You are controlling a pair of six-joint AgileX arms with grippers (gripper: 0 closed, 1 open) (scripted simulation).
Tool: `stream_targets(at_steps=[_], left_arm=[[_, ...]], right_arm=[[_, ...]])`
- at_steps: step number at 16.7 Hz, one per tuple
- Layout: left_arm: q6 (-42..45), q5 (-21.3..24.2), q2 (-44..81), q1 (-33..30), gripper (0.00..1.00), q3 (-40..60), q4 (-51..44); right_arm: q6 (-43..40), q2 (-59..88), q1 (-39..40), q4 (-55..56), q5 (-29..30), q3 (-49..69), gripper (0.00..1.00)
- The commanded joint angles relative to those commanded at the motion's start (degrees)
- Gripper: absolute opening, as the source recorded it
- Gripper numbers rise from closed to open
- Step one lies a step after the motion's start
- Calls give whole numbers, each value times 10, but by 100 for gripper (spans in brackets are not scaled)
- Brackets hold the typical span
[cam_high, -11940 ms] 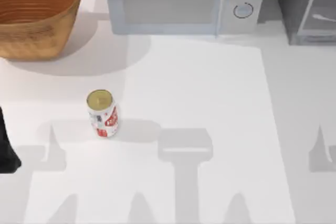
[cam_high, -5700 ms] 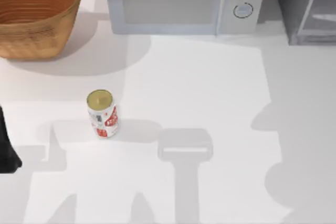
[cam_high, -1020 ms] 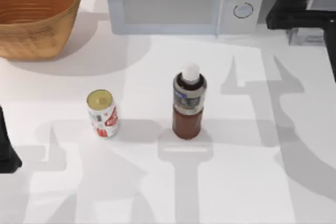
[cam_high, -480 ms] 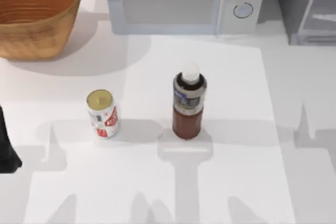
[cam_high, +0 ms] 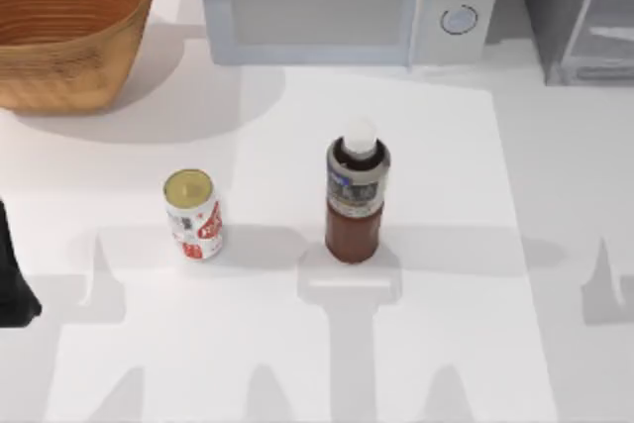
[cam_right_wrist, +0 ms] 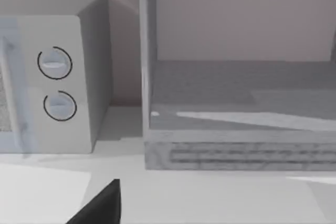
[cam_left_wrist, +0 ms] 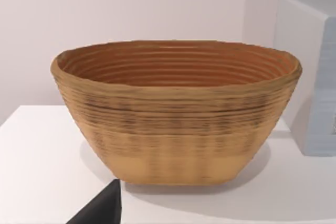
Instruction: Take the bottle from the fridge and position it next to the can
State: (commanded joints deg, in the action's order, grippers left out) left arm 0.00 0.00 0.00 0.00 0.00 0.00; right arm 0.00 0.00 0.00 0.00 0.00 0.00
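The bottle (cam_high: pixel 357 203) is seen standing upright on the white desk (cam_high: pixel 475 245), near the middle of the top view, with the can (cam_high: pixel 193 214) upright to its left; a clear gap of bare desk is left between the two, so they are near but not touching. The bottle's long axis is held vertical, its white cap pointed up toward the overhead camera and its dark reddish-brown base planted on the desk; the label is turned toward the front edge of the desk. No claw is closed around the bottle, and it is judged to have been set down already. A dark part of the left arm (cam_high: pixel 12 279) is glimpsed at the left edge of the top view, parked, and whether either claw is spread or pressed together cannot be told. The wicker basket (cam_left_wrist: pixel 177 109) is faced by the left wrist camera, while the microwave (cam_right_wrist: pixel 52 77) and the open fridge (cam_right_wrist: pixel 241 114) are faced by the right wrist camera. The main risk from here is judged to be the tall, narrow bottle being tipped if it is nudged by an arm passing over the middle of the desk, and the can being knocked by its fall. The gap could also be judged too wide for "next to".
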Motion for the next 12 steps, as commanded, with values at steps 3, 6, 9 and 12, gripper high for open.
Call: stream_targets(at_steps=[3, 6, 9, 12], left_arm=[[0, 0, 0, 0, 100, 0, 0], [0, 0, 0, 0, 100, 0, 0], [0, 0, 0, 0, 100, 0, 0], [0, 0, 0, 0, 100, 0, 0]], right_arm=[[0, 2, 2, 1, 1, 1, 100], [-1, -14, 1, -19, 2, 15, 100], [-2, -65, -1, -92, 3, 57, 100], [-3, -135, -1, -218, 2, 115, 100]])
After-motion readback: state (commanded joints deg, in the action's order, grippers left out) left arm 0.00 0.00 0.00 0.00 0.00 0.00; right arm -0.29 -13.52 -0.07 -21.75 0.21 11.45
